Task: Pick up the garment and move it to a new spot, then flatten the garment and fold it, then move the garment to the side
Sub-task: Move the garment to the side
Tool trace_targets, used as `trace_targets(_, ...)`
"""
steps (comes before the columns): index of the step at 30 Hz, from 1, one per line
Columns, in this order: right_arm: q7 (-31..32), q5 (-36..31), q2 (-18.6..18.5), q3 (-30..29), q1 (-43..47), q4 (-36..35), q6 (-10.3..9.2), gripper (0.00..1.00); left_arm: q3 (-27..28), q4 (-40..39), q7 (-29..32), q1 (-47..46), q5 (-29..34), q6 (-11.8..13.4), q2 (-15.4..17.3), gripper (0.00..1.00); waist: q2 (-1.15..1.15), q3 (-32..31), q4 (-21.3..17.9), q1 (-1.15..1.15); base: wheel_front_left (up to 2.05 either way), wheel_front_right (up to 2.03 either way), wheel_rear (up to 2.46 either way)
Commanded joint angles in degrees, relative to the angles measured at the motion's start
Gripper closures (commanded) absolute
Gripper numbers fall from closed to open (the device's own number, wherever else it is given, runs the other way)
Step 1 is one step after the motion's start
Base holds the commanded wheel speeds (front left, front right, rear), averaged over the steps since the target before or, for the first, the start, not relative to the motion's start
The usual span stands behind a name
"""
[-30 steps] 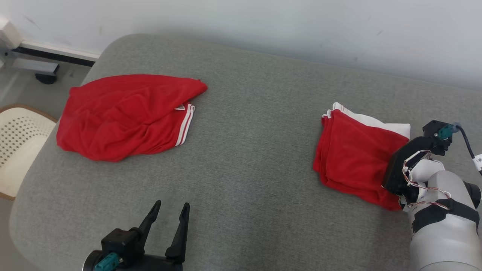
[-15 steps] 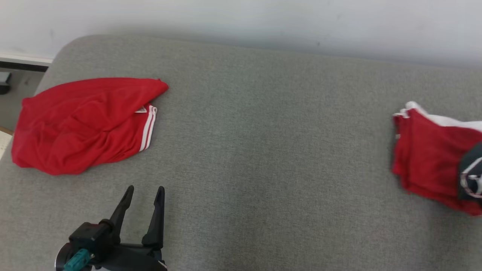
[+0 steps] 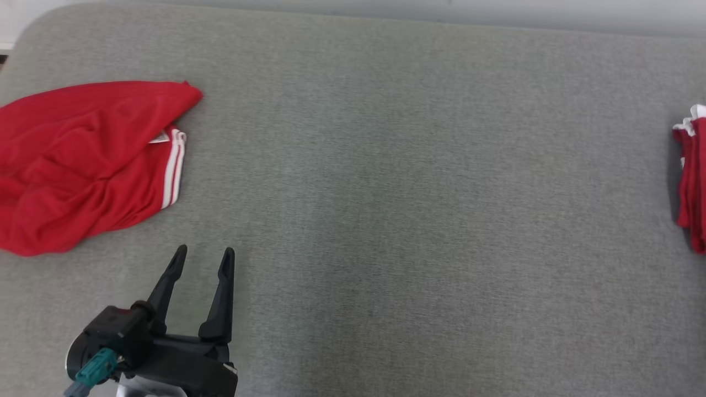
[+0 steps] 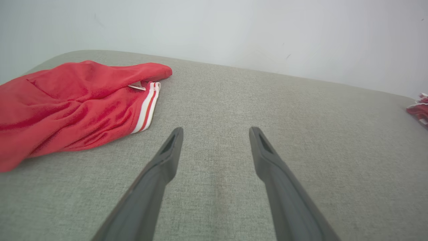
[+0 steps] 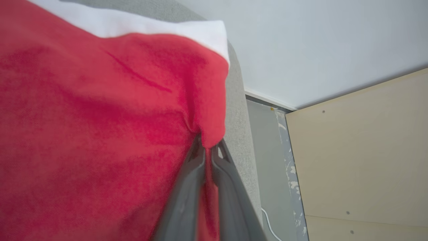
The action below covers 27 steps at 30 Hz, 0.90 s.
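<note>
At far left, a crumpled red garment [image 3: 83, 165] lies untouched on the grey cushion [image 3: 413, 193], its white-striped hem facing right. Near it our left gripper [image 3: 203, 252] hovers empty, fingers spread. At the right edge sits the folded garment [image 3: 692, 182]. Our right gripper [image 5: 210, 147] is pressed together, pinching its red corner. We judge the folding done and the move aside in hand. Its visible edge runs near to far, white trim at the far end; the rest is cut off.

Grey upholstered surface [image 3: 386, 193] against white wall [image 4: 234, 30]; grey floor [image 5: 267, 160], pale wooden panel [image 5: 361, 150] beside it
</note>
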Motion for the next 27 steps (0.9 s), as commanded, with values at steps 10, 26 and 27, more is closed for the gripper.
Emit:
trace_targets(10,-2.0,0.0,-1.7,3.4,4.5,-6.5,-0.16,1.0,-1.2,0.2,0.6,-1.3,-0.1,-0.3,0.1,0.0,-0.01,0.5,-2.3,-0.01,0.0,0.0,0.0)
trace_targets(26,-20.2,-1.5,-4.4,5.8,-0.4,2.4,-0.16,0.0,-2.5,2.8,-0.8,-1.7,-1.0,-0.6,-0.6,0.0,-0.01,-2.8,-2.2,-0.01,0.0,0.0,0.0)
trace_targets(27,-22.0,-0.7,-3.5,6.0,-1.3,3.7,-0.16,0.0,-2.4,3.1,-1.1,-1.5,-1.0,-0.5,-0.6,0.0,-0.01,-3.5,-2.1,-0.01,0.0,0.0,0.0)
